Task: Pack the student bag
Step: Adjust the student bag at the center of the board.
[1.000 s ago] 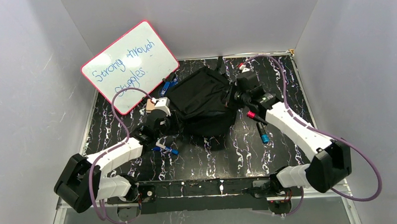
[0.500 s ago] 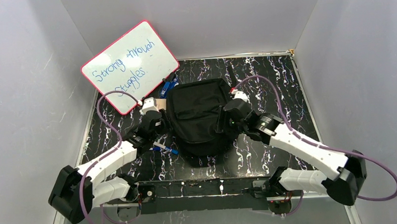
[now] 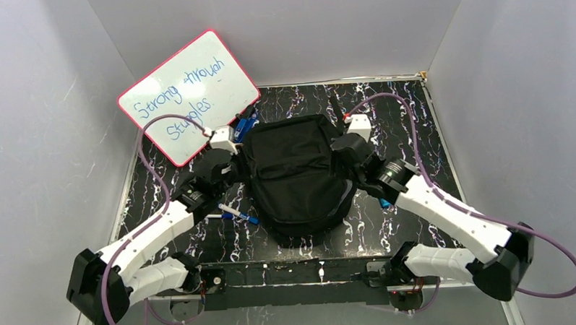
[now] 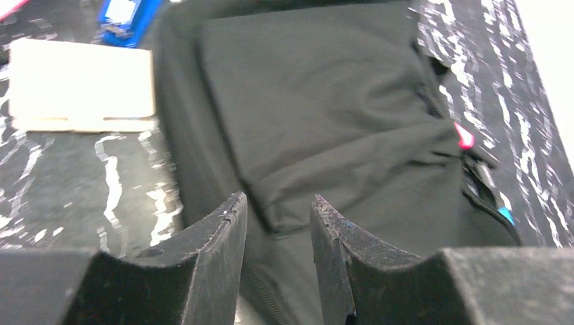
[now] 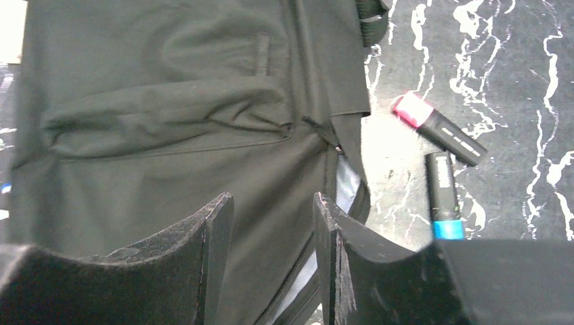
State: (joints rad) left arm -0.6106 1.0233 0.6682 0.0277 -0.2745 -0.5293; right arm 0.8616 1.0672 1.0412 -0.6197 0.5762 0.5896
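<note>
A black bag (image 3: 296, 173) lies flat in the middle of a dark marbled table (image 3: 413, 115), between two robot arms. The left gripper (image 4: 276, 230) sits at the bag's left edge with a fabric fold between its parted jaws; whether it pinches the fold cannot be told. The right gripper (image 5: 272, 200) hangs released over the bag's right edge, near a pink-capped marker (image 5: 438, 128).

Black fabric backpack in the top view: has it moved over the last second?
Yes. The black fabric backpack has shifted nearward, its top now further from the back edge of the black marbled table.
</note>
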